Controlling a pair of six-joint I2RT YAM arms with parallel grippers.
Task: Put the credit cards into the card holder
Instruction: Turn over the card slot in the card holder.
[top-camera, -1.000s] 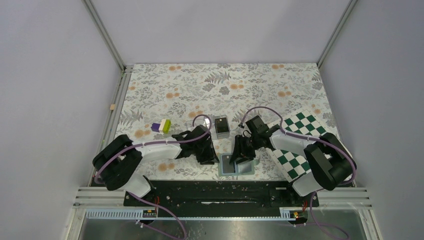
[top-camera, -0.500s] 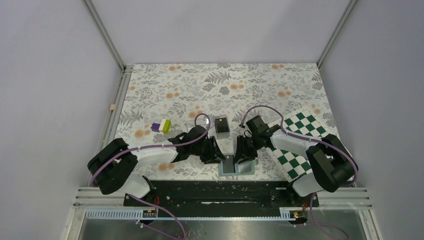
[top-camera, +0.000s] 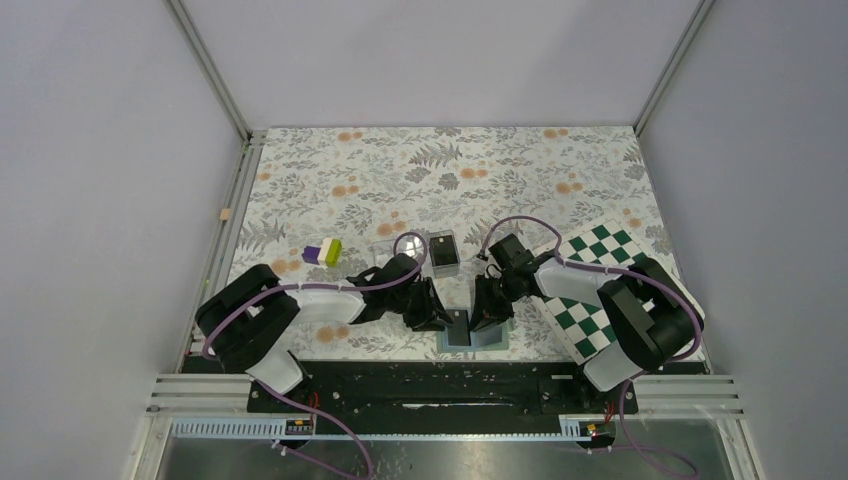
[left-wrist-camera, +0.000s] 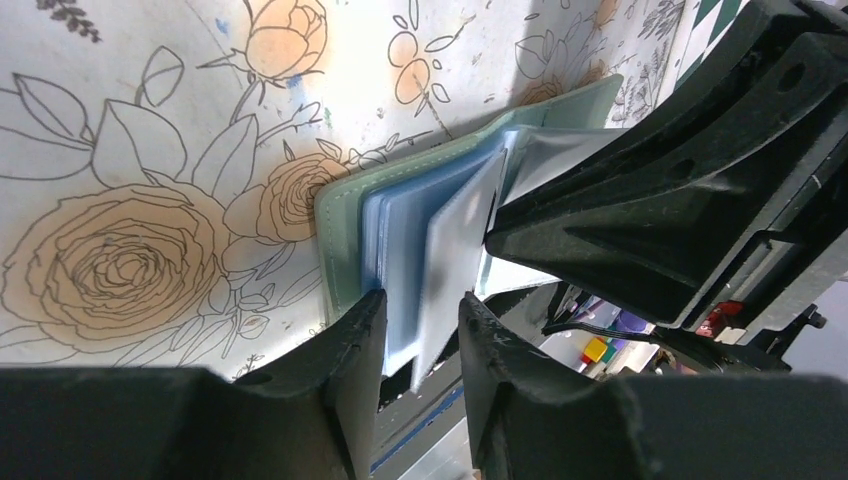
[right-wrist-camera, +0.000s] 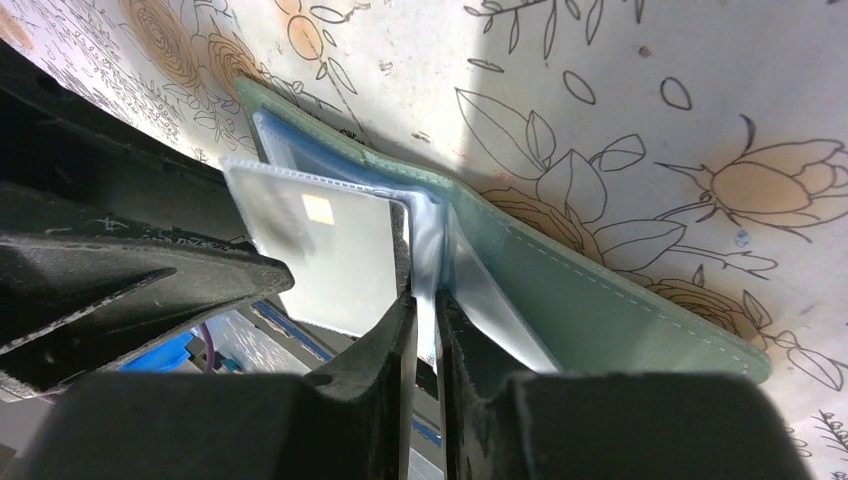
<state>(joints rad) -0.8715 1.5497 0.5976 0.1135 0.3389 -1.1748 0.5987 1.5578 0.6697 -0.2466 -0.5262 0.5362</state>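
The sage-green card holder (top-camera: 490, 340) lies open at the table's near edge, its pale blue-grey pockets fanned upward. My right gripper (right-wrist-camera: 425, 300) is shut on one thin pocket leaf of the card holder (right-wrist-camera: 600, 300). Beside it, another frosted leaf holds a credit card (right-wrist-camera: 320, 250) with a small pale mark; from above it shows as a dark upright rectangle (top-camera: 458, 328). My left gripper (left-wrist-camera: 422, 305) is open, its fingers straddling the pocket leaves of the card holder (left-wrist-camera: 340, 220) without pinching them. In the top view the left gripper (top-camera: 438, 318) and right gripper (top-camera: 484, 318) flank the wallet.
A clear box (top-camera: 443, 252) with a dark content stands just behind the grippers. A purple, white and green block (top-camera: 324, 252) lies to the left. The green-and-white chequered board (top-camera: 590, 290) lies under the right arm. The black base rail runs right in front of the wallet.
My right gripper's jaws have closed onto a pocket leaf. My left gripper has moved right to the wallet's left edge and now straddles the leaves.
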